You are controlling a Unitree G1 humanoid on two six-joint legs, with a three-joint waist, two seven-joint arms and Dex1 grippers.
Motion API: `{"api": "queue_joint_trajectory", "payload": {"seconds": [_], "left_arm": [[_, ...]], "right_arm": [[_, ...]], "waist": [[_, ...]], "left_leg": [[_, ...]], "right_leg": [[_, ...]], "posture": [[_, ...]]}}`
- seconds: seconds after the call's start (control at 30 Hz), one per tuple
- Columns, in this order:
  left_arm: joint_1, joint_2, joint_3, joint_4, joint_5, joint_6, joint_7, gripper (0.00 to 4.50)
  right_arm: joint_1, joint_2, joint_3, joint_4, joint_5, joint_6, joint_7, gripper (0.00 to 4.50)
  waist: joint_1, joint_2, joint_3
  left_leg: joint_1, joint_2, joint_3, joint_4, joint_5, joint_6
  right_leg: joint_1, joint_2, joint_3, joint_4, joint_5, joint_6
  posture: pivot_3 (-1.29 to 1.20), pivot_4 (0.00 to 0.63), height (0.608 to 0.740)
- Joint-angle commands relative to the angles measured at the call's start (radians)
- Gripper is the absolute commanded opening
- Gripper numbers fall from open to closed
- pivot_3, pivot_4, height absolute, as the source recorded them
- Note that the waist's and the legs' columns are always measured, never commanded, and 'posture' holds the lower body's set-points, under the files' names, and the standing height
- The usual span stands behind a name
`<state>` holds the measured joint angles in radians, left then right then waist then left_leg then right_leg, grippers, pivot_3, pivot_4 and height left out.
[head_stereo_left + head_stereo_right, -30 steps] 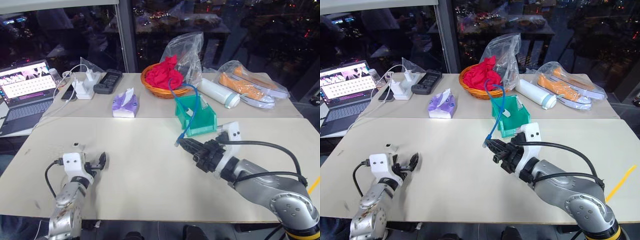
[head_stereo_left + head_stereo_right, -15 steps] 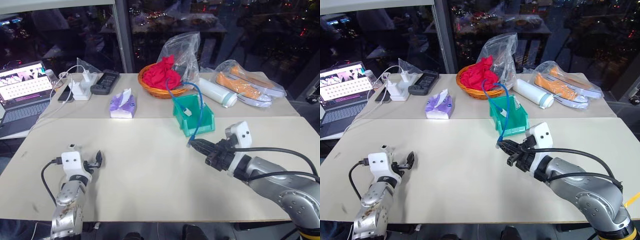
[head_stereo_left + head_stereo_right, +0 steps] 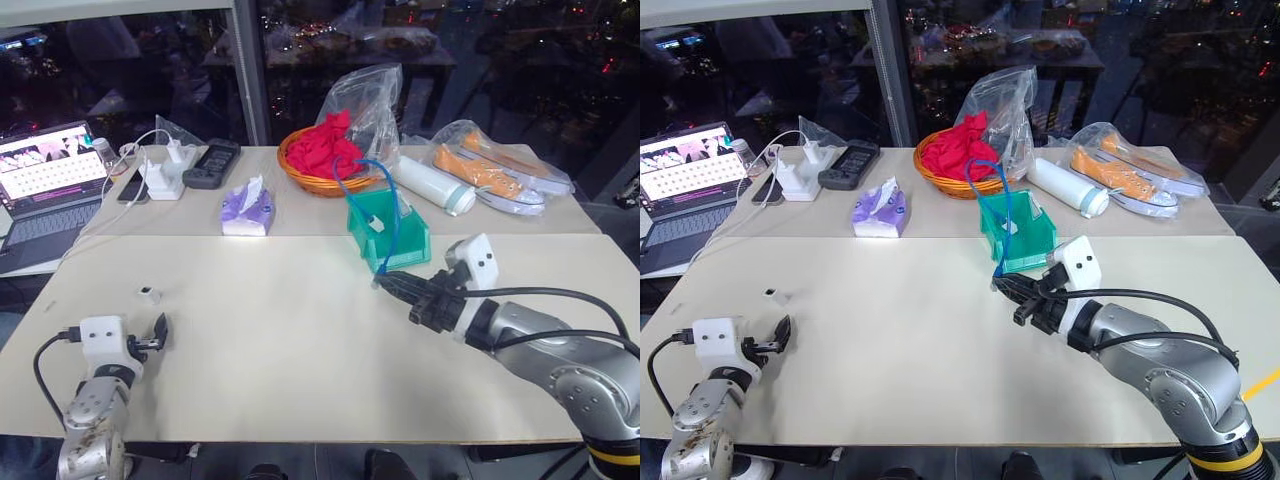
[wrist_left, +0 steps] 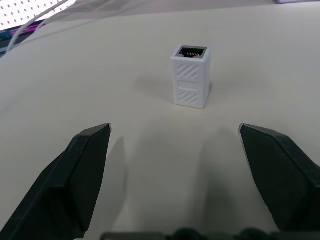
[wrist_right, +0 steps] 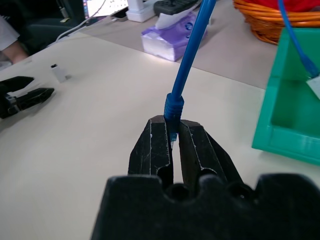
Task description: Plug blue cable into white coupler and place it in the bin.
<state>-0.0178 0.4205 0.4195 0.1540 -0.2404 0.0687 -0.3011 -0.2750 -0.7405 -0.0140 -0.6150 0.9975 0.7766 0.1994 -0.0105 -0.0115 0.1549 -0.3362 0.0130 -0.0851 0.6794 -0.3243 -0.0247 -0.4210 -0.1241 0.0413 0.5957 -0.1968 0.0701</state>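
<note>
Right wrist view: the right gripper (image 5: 172, 134), fingers clenched on the plug end of the blue cable (image 5: 192, 47), which rises from the jaws and arcs over into the teal bin (image 3: 388, 238). Left wrist view: the white coupler (image 4: 190, 76) stands upright on the beige table (image 3: 280, 340), socket upward, ahead of and apart from the left gripper (image 4: 182, 165), whose fingers are spread wide and empty. Behind the bin: an orange wicker basket (image 3: 318, 181) with red cloth, a purple tissue pack (image 3: 248, 210)
</note>
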Motion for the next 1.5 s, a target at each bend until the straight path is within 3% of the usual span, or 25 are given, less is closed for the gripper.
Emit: {"api": "queue_joint_trajectory", "payload": {"seconds": [0.03, 0.3, 0.47, 0.6, 0.63, 0.67, 0.87, 1.1, 1.37, 1.5], "left_arm": [[-0.075, 0.036, -0.025, 0.110, -0.020, -0.033, -0.096, 4.42], [-0.191, 0.089, -0.044, 0.306, -0.003, -0.084, -0.176, 4.42], [-0.183, 0.097, -0.058, 0.331, -0.009, -0.061, -0.199, 2.97], [-0.143, 0.081, -0.098, 0.260, -0.041, -0.013, -0.280, 1.50], [-0.152, 0.076, -0.112, 0.238, -0.043, 0.002, -0.286, 0.86], [-0.166, 0.070, -0.124, 0.216, -0.046, 0.020, -0.289, 0.69], [-0.295, 0.021, -0.362, -0.019, -0.087, 0.229, -0.452, 0.61], [-0.428, 0.000, -0.633, -0.087, -0.019, 0.259, -0.638, 0.61], [-0.469, -0.082, -0.764, -0.108, 0.074, 0.310, -0.584, 0.61], [-0.483, -0.042, -0.832, -0.119, 0.161, 0.354, -0.585, 0.61]], "right_arm": [[-0.027, 0.010, -0.019, -0.013, -0.015, 0.014, 0.016, 0.00], [-0.023, 0.028, -0.047, -0.026, -0.024, 0.042, 0.012, 0.00], [-0.003, 0.031, -0.071, -0.042, -0.024, 0.051, 0.004, 0.00], [0.007, 0.033, -0.086, -0.049, -0.028, 0.055, 0.003, 0.00], [0.010, 0.035, -0.090, -0.054, -0.028, 0.057, 0.000, 0.00], [0.011, 0.037, -0.092, -0.059, -0.027, 0.059, -0.004, 0.00], [0.040, 0.057, -0.106, -0.086, -0.027, 0.067, -0.030, 0.00], [0.101, 0.117, -0.114, -0.122, -0.032, 0.058, -0.097, 0.00], [0.188, 0.322, -0.089, -0.176, -0.029, 0.079, -0.366, 0.00], [0.200, 0.403, -0.061, -0.200, 0.006, 0.103, -0.461, 0.00]], "waist": [[0.001, 0.000, 0.000], [-0.001, 0.000, 0.000], [-0.001, 0.000, 0.000], [-0.006, 0.002, -0.001], [-0.006, 0.002, -0.001], [-0.003, 0.002, -0.001], [0.022, 0.001, -0.001], [-0.013, -0.001, 0.001], [-0.011, -0.001, 0.001], [-0.009, -0.001, 0.001]], "left_leg": [[0.000, 0.000, 0.000, 0.000, 0.000, 0.000], [0.000, 0.000, 0.000, 0.000, 0.000, -0.001], [0.000, 0.000, 0.000, 0.000, 0.000, -0.001], [0.000, 0.000, 0.000, 0.000, 0.000, -0.001], [0.001, 0.000, 0.000, 0.000, 0.000, -0.001], [0.000, 0.000, 0.000, 0.000, 0.000, -0.001], [-0.001, 0.000, 0.000, 0.001, 0.001, -0.001], [-0.002, 0.000, 0.000, -0.001, 0.000, -0.001], [-0.002, 0.000, 0.000, 0.000, 0.000, 0.000], [-0.001, 0.000, 0.000, 0.000, 0.000, 0.000]], "right_leg": [[0.000, 0.000, 0.000, 0.000, 0.000, 0.000], [0.000, 0.000, 0.000, 0.000, 0.001, 0.000], [0.000, 0.000, 0.000, 0.001, 0.001, 0.000], [0.000, 0.000, 0.000, 0.001, 0.001, 0.000], [0.000, 0.000, 0.000, 0.000, 0.001, 0.000], [0.000, 0.000, 0.001, 0.000, 0.001, 0.000], [0.002, 0.000, 0.000, -0.001, 0.001, 0.001], [-0.001, 0.000, 0.001, -0.001, 0.001, 0.001], [0.000, 0.000, 0.001, -0.001, 0.001, 0.001], [0.000, 0.000, 0.001, -0.001, 0.001, 0.001]], "posture": [[0.00, 0.150, 0.740], [0.00, 0.150, 0.740], [0.00, 0.150, 0.740], [0.00, 0.150, 0.740], [0.00, 0.150, 0.740], [0.00, 0.150, 0.740], [0.00, 0.150, 0.740], [0.00, 0.150, 0.740], [0.00, 0.150, 0.740], [0.00, 0.150, 0.740]]}}
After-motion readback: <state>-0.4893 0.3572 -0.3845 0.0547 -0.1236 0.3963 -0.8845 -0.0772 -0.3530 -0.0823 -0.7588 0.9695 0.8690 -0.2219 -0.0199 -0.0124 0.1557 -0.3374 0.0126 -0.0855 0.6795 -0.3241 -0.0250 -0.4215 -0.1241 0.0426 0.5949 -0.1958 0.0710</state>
